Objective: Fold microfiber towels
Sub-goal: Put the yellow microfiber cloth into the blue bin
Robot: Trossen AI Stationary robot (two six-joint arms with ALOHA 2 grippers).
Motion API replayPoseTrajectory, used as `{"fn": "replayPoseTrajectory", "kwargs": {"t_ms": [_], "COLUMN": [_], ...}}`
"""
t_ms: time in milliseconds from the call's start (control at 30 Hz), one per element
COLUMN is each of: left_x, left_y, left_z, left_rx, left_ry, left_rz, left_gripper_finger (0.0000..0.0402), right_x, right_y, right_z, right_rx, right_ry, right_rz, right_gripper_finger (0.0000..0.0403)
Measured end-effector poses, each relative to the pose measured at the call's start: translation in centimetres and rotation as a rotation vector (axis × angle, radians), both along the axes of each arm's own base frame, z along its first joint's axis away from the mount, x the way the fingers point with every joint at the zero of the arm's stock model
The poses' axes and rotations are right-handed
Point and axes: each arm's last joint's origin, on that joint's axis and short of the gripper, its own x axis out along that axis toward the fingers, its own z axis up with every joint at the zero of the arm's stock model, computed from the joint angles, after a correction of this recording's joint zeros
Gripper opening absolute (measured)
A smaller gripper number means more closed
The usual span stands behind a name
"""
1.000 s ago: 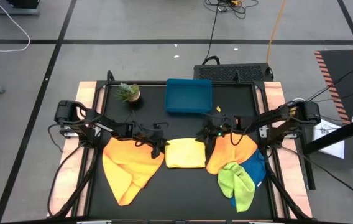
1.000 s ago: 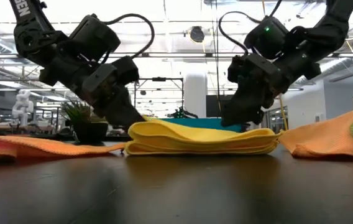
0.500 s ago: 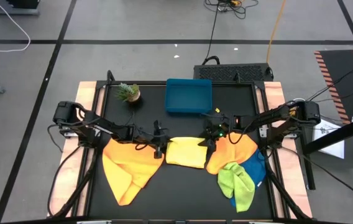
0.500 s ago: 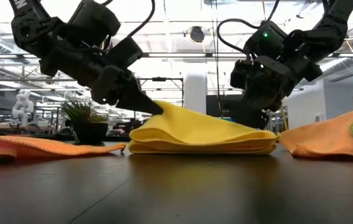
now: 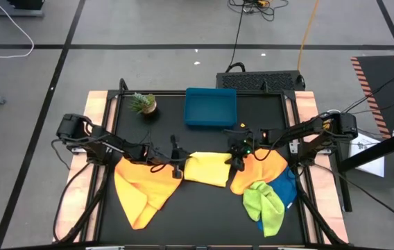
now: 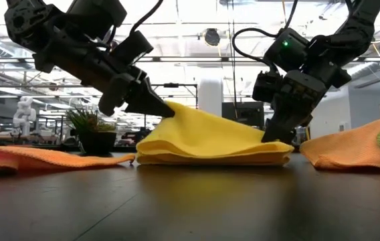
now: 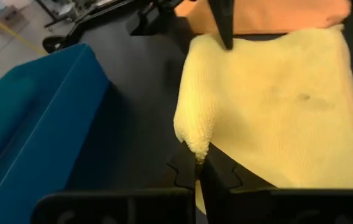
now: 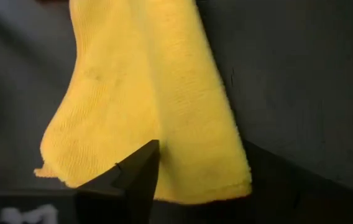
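Folding the yellow towel (image 6: 213, 137) at mid-bench: left hand (image 6: 155, 107) pinches 1 raised corner, right hand (image 6: 278, 130) is low at the opposite edge; next, judged, lift the whole towel with both hands and move it toward the bin.

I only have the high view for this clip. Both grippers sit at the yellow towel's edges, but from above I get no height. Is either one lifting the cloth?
Observer: Yes. In the low view the left gripper holds one edge of the yellow towel raised, so the top layer slopes up toward it.
Operator: And the right side?
Observer: The right gripper is low, near the table, at the towel's other edge.
Operator: Is the left one really pinching fabric?
Observer: The left wrist view shows a bunched yellow corner caught between its fingers.
Operator: Is the right one gripping too?
Observer: I cannot tell. Its wrist view shows a dark finger lying over the towel's folded edge, nothing more.
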Motion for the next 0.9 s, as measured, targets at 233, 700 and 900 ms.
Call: {"fn": "replayPoseTrajectory", "kwargs": {"t_ms": [233,700,900], "left_x": [0.0,-0.1,-0.6], "left_y": [0.1,1.4,3.4], "left_z": [0.0,1.3,5.7], "left_rx": [-0.003,0.032,0.115], "left_ry": [-0.003,-0.060,-0.184], "left_rz": [0.019,0.139,0.234], "left_gripper_finger": [0.0010,0.0006,0.0013], "right_x": [0.0,-0.9,-2.5], "right_y": [0.0,-0.2,-1.2], "right_z": [0.0,5.2,8.8], "right_rx": [-0.001,-0.079,-0.252], "right_ry": [-0.007,-0.240,-0.399], "right_rz": [0.001,-0.047,-0.184], "right_gripper_finger": [0.0105,0.0004,0.0003]}}
